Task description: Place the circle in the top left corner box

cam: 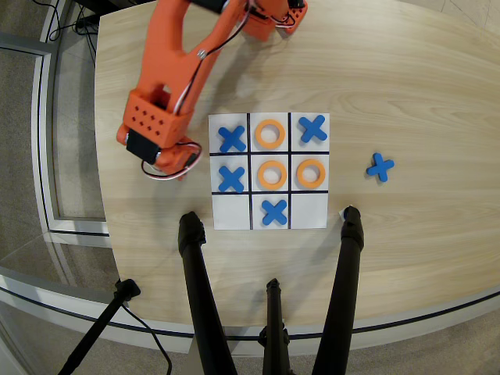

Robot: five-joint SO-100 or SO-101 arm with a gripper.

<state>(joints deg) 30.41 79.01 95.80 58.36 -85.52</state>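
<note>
Orange plastic pincer – grip unclear, flat ring-shaped circle on paper grid, pale woodgrain table

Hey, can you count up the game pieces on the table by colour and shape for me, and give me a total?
Blue X pieces: 5. Four sit on the paper grid, at and; one lies off it to the right.
Orange rings: 3, all on the grid, at and.
Total: 8
</note>
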